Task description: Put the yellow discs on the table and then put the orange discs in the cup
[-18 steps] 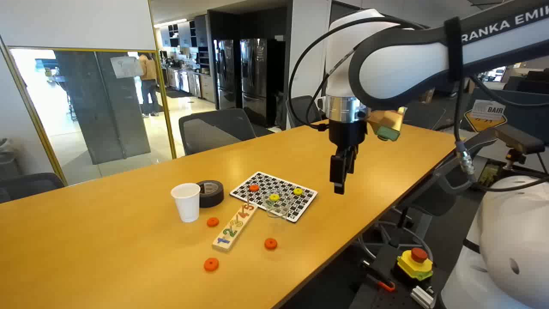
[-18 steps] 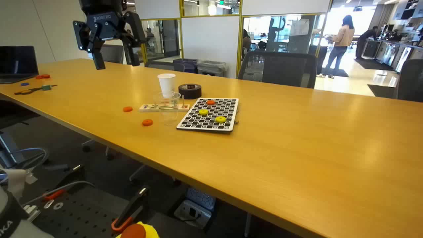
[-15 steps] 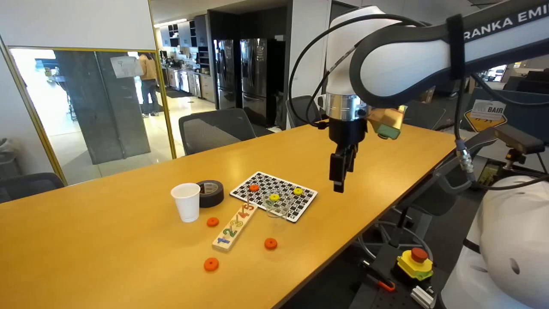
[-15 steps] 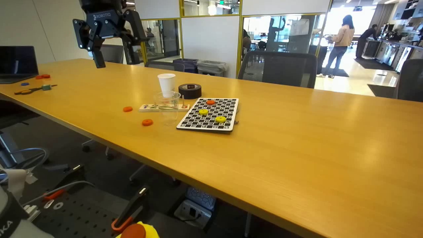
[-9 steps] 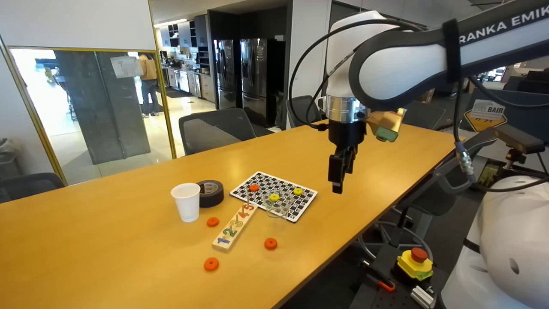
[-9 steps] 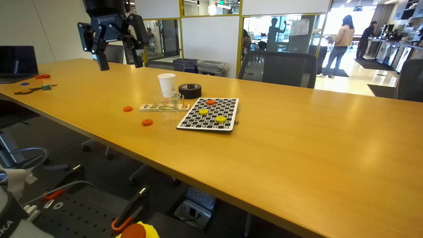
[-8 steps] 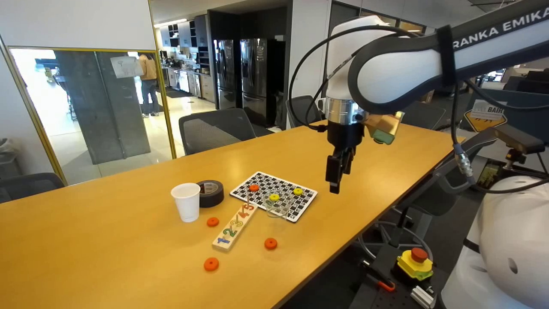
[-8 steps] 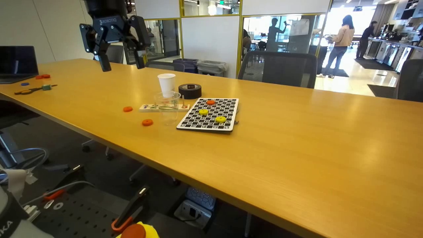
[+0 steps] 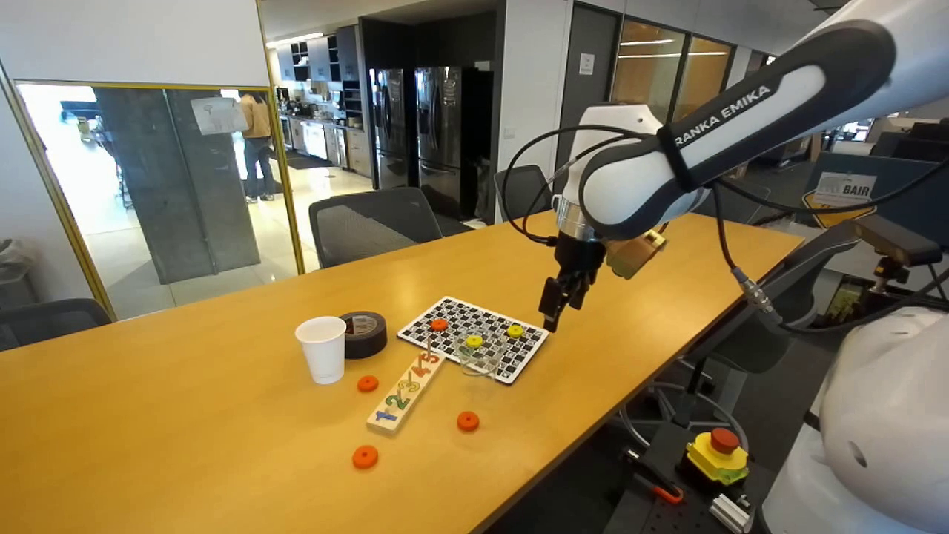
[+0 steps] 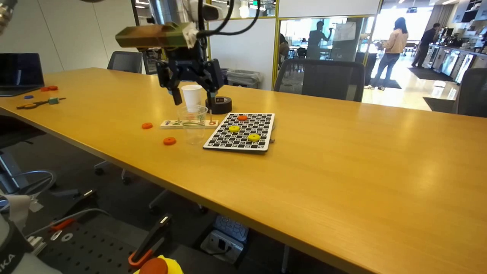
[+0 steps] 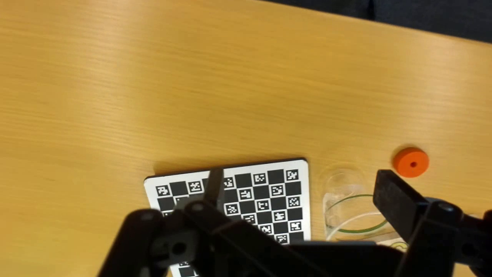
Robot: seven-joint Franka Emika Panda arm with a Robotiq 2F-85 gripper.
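Two yellow discs (image 9: 514, 331) (image 10: 234, 129) lie on the checkered board in both exterior views; the gripper covers their place in the wrist view. An orange disc (image 9: 439, 325) shares that board, and several more orange discs (image 9: 468, 421) (image 11: 411, 162) lie on the wooden table (image 9: 185, 415). The white cup (image 9: 322, 356) (image 10: 192, 99) stands upright beyond the numbered wooden strip. Tilted, my gripper (image 9: 563, 314) (image 10: 194, 99) hovers above the table near the board's edge. In the wrist view its fingers (image 11: 398, 200) are wide apart, nothing held between them.
A clear plastic cup (image 10: 194, 127) stands beside the checkered board (image 10: 222, 142). A black tape roll (image 9: 363, 334) sits next to the white cup, near the numbered strip (image 9: 393, 415). A laptop (image 10: 21, 70) and a tool (image 10: 34, 104) lie at the table's far end.
The gripper has come down and toward the board, crossing rightward in an exterior view, and now leans. Its jaws stay open. Discs, cup and board have not moved.
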